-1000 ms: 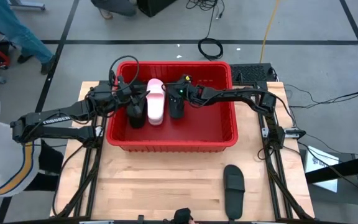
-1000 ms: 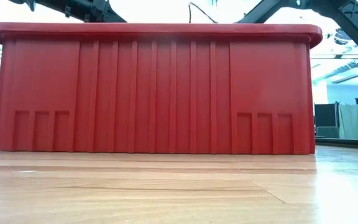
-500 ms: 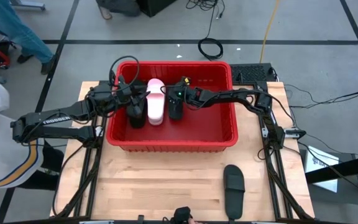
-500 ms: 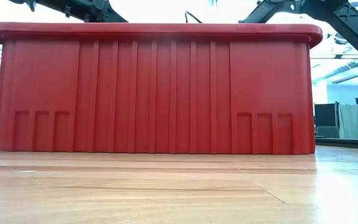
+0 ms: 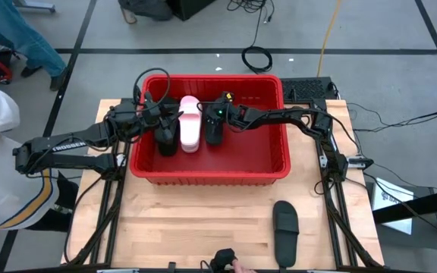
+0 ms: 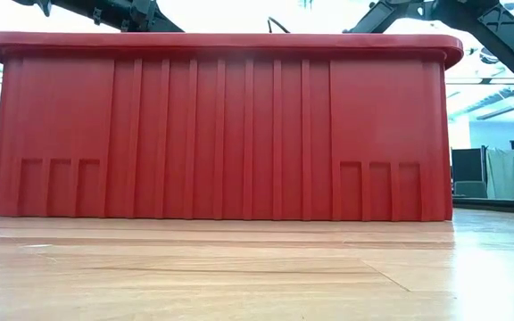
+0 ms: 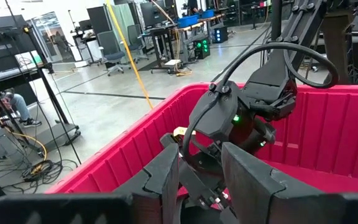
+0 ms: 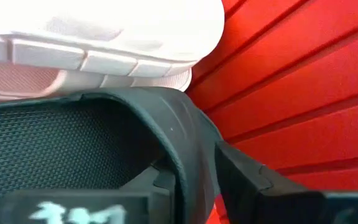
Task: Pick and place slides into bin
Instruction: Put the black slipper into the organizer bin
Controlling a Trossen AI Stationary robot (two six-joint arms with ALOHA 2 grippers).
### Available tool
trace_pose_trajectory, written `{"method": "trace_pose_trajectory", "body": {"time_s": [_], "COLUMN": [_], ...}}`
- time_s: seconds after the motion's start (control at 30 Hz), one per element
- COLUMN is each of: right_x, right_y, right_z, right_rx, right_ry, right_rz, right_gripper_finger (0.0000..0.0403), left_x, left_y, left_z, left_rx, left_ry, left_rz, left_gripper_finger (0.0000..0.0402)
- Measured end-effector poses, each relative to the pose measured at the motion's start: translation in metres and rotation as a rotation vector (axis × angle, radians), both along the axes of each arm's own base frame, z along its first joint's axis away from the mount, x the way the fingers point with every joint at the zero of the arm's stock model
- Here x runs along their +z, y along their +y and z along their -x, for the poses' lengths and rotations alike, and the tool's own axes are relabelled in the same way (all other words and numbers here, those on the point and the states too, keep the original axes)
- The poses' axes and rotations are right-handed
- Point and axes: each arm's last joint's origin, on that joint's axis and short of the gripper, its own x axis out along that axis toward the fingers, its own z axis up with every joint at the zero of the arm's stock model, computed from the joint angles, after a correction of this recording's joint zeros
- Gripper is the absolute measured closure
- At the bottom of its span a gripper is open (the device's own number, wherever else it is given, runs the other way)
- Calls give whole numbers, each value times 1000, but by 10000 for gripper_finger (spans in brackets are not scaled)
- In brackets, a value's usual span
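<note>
releasing: the right gripper (image 5: 214,130) sits low inside the bin (image 5: 275,171), toward its far wall, with a black slide (image 8: 73,149) between its fingers (image 8: 253,180); whether they pinch the sole or have begun to part i cannot tell.
left gripper: the left gripper (image 5: 167,125) hangs over the bin's far-left part above another black slide (image 5: 166,141); in its wrist view the fingers (image 7: 253,177) are spread with nothing visibly between them.
in the bin: a pale pink slide (image 5: 190,121) lies between the two black ones, touching the right-hand one.
still out: one black slide (image 5: 285,227) lies on the table (image 5: 203,227) near its front-right edge, well apart from the bin.
risk, snag: if the right fingers lift before fully parting, the slide's rim could catch and ride up with them.
risk, collision: both grippers sit near each other, so a careless retreat could knock arm against arm or nudge the pink slide.
risk, person: a hand (image 5: 237,266) shows at the table's front edge, close to the remaining slide's pick-up path.
</note>
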Motion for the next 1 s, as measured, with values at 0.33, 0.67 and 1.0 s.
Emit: {"method": "trace_pose_trajectory", "body": {"time_s": [0.33, 0.67, 1.0], "right_x": [-4, 11, 14], "right_y": [0, -3, -1], "right_z": [3, -3, 0], "right_rx": [-19, -50, -44], "right_ry": [38, -55, 57], "right_rz": [-31, -57, -156], "right_gripper_finger": [225, 175, 181], "left_x": [0, 0, 0], "left_y": [0, 0, 0], "left_z": [0, 0, 0], "left_rx": [-1, -1, -3], "left_ry": [0, 0, -2], "left_rz": [-1, 0, 3], "left_gripper_finger": [275, 275, 275]}}
